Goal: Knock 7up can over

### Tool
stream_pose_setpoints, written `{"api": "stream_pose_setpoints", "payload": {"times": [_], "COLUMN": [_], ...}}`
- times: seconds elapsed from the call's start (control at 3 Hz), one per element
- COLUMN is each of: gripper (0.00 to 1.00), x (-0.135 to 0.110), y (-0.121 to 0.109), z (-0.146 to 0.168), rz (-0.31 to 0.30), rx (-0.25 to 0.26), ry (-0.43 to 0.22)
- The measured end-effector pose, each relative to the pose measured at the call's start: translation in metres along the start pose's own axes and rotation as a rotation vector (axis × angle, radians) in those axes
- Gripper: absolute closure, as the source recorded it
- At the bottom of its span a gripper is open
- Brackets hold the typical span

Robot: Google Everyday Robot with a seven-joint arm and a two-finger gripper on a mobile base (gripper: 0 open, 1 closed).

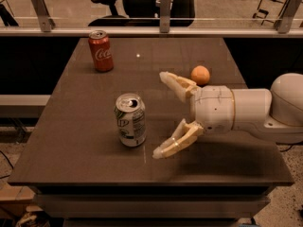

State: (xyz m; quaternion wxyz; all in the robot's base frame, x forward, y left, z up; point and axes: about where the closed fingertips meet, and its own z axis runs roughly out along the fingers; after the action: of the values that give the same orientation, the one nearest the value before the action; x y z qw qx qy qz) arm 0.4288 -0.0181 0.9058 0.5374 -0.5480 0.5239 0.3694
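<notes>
The 7up can (130,120) stands upright on the table (80,150), a little left of its middle and toward the near edge. At its 3 o'clock, just beside it but not touching, the claw (161,115) hangs with fingers spread wide, tips pointing toward the can. A red Coca-Cola can (101,51) stands at 11 o'clock, and an orange ball (200,74) lies at 2 o'clock.

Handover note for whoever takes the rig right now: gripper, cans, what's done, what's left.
Gripper: fingers open, over the table, to the right of the 7up can in the camera view and pointing at it, with a gap between them.
7up can: upright, near the table's front centre.
Coca-Cola can: upright, far left; leave it.
Orange ball: behind the gripper.
Done: gripper lined up.
Left: push the 7up can over.
</notes>
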Motion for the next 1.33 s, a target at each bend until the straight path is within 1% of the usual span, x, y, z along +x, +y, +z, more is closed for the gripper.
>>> {"api": "stream_pose_setpoints", "payload": {"times": [0.33,0.67,1.0,1.33], "gripper": [0.0,0.0,0.0,0.0], "x": [0.002,0.005,0.006,0.002], "y": [0.004,0.012,0.018,0.025], "z": [0.016,0.029,0.04,0.055], "rz": [0.038,0.073,0.089,0.088], "rx": [-0.076,-0.135,-0.176,-0.211], "ry": [-0.016,-0.035,-0.054,-0.067]}}
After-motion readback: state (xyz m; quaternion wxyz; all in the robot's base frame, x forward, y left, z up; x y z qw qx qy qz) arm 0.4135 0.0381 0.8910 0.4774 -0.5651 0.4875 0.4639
